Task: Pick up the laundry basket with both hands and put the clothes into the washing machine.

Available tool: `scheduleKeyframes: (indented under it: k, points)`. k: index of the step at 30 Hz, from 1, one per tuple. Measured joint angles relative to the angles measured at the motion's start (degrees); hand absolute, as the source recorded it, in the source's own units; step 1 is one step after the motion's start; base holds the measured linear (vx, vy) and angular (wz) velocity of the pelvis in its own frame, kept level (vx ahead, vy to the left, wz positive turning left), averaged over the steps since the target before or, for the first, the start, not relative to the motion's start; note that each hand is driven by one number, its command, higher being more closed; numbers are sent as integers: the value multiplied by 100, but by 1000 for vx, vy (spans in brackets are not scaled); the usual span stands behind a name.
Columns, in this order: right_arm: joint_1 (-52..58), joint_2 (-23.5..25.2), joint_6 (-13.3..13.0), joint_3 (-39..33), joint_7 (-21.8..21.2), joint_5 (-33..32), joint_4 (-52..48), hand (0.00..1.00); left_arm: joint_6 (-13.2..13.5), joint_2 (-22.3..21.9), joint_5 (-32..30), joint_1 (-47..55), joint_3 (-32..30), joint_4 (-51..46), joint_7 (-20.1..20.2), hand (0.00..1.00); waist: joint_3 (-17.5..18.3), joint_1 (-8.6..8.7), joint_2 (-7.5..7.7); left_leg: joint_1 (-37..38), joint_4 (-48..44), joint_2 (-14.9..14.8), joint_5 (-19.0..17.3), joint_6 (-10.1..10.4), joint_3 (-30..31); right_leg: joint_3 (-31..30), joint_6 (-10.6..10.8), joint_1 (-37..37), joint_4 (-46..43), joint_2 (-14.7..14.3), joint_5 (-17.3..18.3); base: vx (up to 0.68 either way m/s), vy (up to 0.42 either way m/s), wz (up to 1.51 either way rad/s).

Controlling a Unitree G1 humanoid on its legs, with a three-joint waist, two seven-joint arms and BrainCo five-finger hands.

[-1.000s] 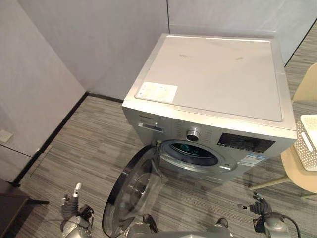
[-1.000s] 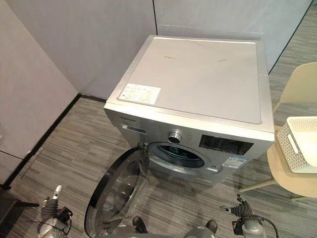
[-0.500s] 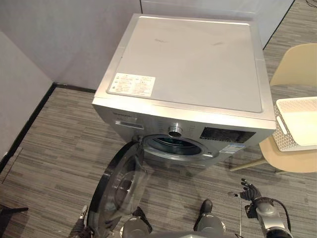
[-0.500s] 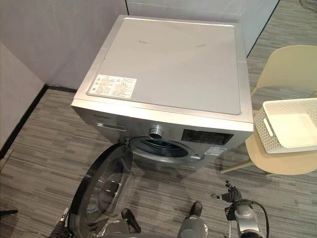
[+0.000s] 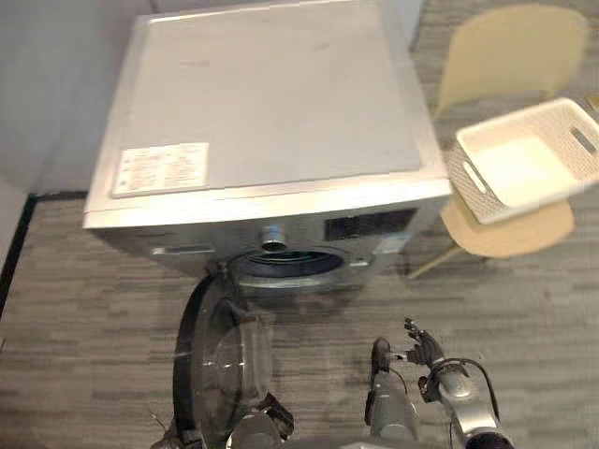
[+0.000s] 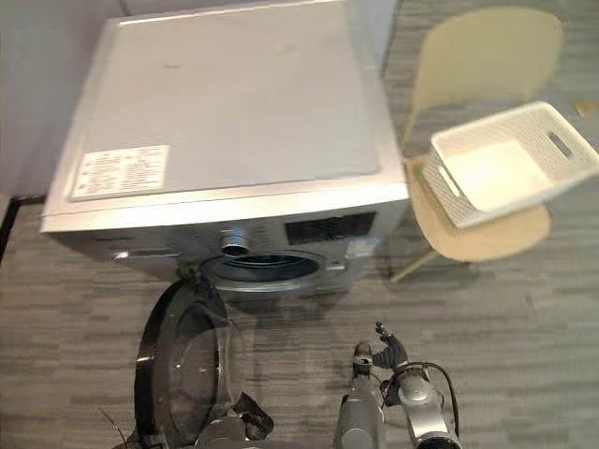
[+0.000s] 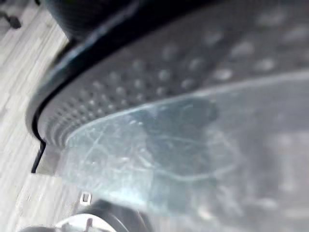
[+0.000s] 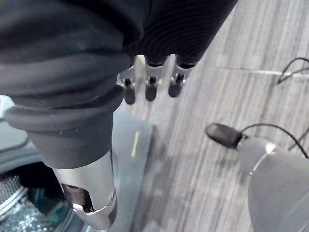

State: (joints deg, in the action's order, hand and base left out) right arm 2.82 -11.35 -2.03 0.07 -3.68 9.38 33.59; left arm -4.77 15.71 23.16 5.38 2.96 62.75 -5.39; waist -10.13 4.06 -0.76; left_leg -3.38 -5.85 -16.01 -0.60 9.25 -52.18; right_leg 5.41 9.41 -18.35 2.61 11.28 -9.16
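The white perforated laundry basket (image 5: pixel 529 159) rests on a beige chair (image 5: pixel 510 229) to the right of the silver washing machine (image 5: pixel 262 112); its inside looks bare. The machine's round glass door (image 5: pixel 220 360) hangs open toward me, and something teal (image 8: pixel 41 205) shows in the drum (image 6: pixel 262 268). My right hand (image 5: pixel 423 348) hangs low over the floor in front of the machine's right side, fingers (image 8: pixel 150 89) straight and holding nothing. My left hand (image 5: pixel 168 436) sits at the bottom edge, by the door's left rim. The door glass (image 7: pixel 183 145) is very close in the left wrist view.
Grey partition walls (image 5: pixel 56 56) stand behind and to the left of the machine. Striped grey carpet (image 5: pixel 524 318) lies between my right hand and the chair. The open door hangs to the left of the floor in front of the drum.
The whole picture has swung right, so the machine sits further left and the basket and chair are more fully in view. My right hand shows a little higher and nearer the middle.
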Motion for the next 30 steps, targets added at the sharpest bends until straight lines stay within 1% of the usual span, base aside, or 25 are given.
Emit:
scheduleKeyframes:
  k: [1, 2, 3, 4, 5, 6, 7, 8, 9, 11, 14, 17, 20, 24, 25, 27, 28, 29, 30]
  points:
    - [2, 3, -7, 45, 3, -50, -45, 0, -10, 33, 27, 0, 78, 0, -72, 0, -1, 47, 2, -2, 26, 5, -15, 1, -63, -148, 6, -33, 86, -30, 3, -103, -57, -77]
    - [-28, -19, -23, 127, 4, -114, -98, 0, -26, 59, 127, 0, 96, 15, -145, 0, 4, 180, -49, -16, 222, 68, -10, 7, -121, -326, 204, -71, 295, -92, 158, -71, -53, -59]
    - [-109, -47, -27, 166, 5, -160, -115, 0, -53, 70, 112, 0, 168, 23, -176, 0, 23, 192, -203, -30, 340, 25, 19, 44, -139, -447, 262, -158, 165, -217, 220, -51, -57, -54]
    - [-71, -31, -25, 228, 40, -265, -124, 0, -102, 157, 139, 0, 337, 21, -250, 0, -3, 253, -201, -140, 334, -48, 42, 79, -97, -902, 64, -503, -672, -431, 251, 36, -41, -11]
    - [11, -49, -27, 324, 108, -330, -140, 0, -102, 239, 172, -4, 505, 19, -276, 0, 15, 302, -169, -153, 333, 34, 92, 129, 58, -849, -45, -463, -665, -400, 521, 65, -51, 7]
    - [68, -65, 14, 464, 137, -404, -309, 0, -108, 344, 225, -6, 833, -12, -313, 0, 20, 294, -173, -191, 376, 28, 105, 139, 118, -853, -104, -463, -572, -442, 543, 68, -41, 11]
    - [135, -124, 11, 570, 169, -450, -624, 0, -116, 429, 243, -5, 1103, -32, -330, 0, 14, 289, -164, -239, 413, 25, 107, 135, 123, -883, -111, -465, -433, -473, 549, 42, -48, -11]
    - [176, -208, -42, 743, 235, -455, -990, 0, -117, 487, 409, -5, 1411, -30, -349, 0, 4, 281, -148, -296, 486, 53, 139, 89, 123, -921, -113, -455, -254, -485, 549, 41, -25, -12]
    - [140, -266, -94, 797, 240, -454, -1057, 0, -116, 491, 520, -5, 1563, -11, -352, 0, 16, 269, -168, -301, 586, 112, 183, 32, 127, -941, -114, -468, -245, -474, 528, 45, -16, -3]
    - [23, -271, -113, 779, 271, -461, -1053, 0, -109, 514, 578, -11, 1830, -40, -353, 0, 50, 263, -224, -319, 669, 201, 196, 39, 234, -864, -104, -517, -369, -399, 469, 54, 12, 22]
    - [-42, -231, -132, 768, 399, -483, -1101, 0, -87, 513, 613, -10, 2159, -50, -354, 0, 56, 227, -233, -320, 783, 221, 236, 10, 335, -721, -142, -502, -499, -399, 432, 77, 17, 18]
    - [-40, -29, -130, 547, 487, -483, -1116, 0, 11, 504, 611, -10, 2171, -53, -341, 0, 54, 122, -230, -261, 952, 261, 320, 8, 329, -695, -145, -590, -733, -451, 424, 36, 16, 2]
    - [22, 116, -131, 366, 500, -485, -1116, 0, 38, 478, 501, -29, 2113, -53, -323, 0, 54, 124, -229, -185, 1008, 328, 326, -6, 331, -619, -144, -564, -816, -350, 425, -37, 10, 4]
    - [339, 214, -125, 246, 503, -484, -1114, 0, 36, 452, 43, -244, 1884, -41, -262, 0, 51, 70, -222, -205, 1113, 510, 363, -85, 445, -376, -116, -497, -793, -118, 450, -67, 33, 26]
    - [407, 229, -124, 174, 498, -484, -1056, 0, 35, 431, -187, -438, 1788, -42, -218, 0, 51, -45, -216, -257, 1118, 626, 378, -120, 546, -266, -85, -452, -724, 15, 473, -69, 28, 39]
    - [357, 240, -113, 166, 500, -486, -936, 0, 39, 395, -346, -540, 1656, -48, -212, 0, 49, -61, -213, -345, 1131, 702, 429, -194, 668, -198, -85, -466, -707, 111, 472, -77, 35, 42]
    - [192, 247, -119, 154, 525, -541, -840, 0, 49, 391, -383, -714, 1534, -107, -211, 0, 5, -136, -145, -507, 1162, 792, 475, -259, 815, -85, -83, -532, -695, 231, 442, -85, 43, 54]
    - [71, 270, -117, 155, 587, -608, -710, 0, 79, 391, -380, -808, 1461, -235, -212, 0, 3, -205, -146, -637, 1160, 835, 515, -316, 909, -22, -74, -583, -658, 285, 377, -107, 49, 64]
    - [-101, 279, -117, 153, 640, -684, -554, 0, 104, 395, -375, -861, 1329, -412, -213, 0, -9, -228, -143, -796, 1134, 878, 558, -375, 1017, 74, -71, -632, -584, 344, 290, -106, 56, 65]
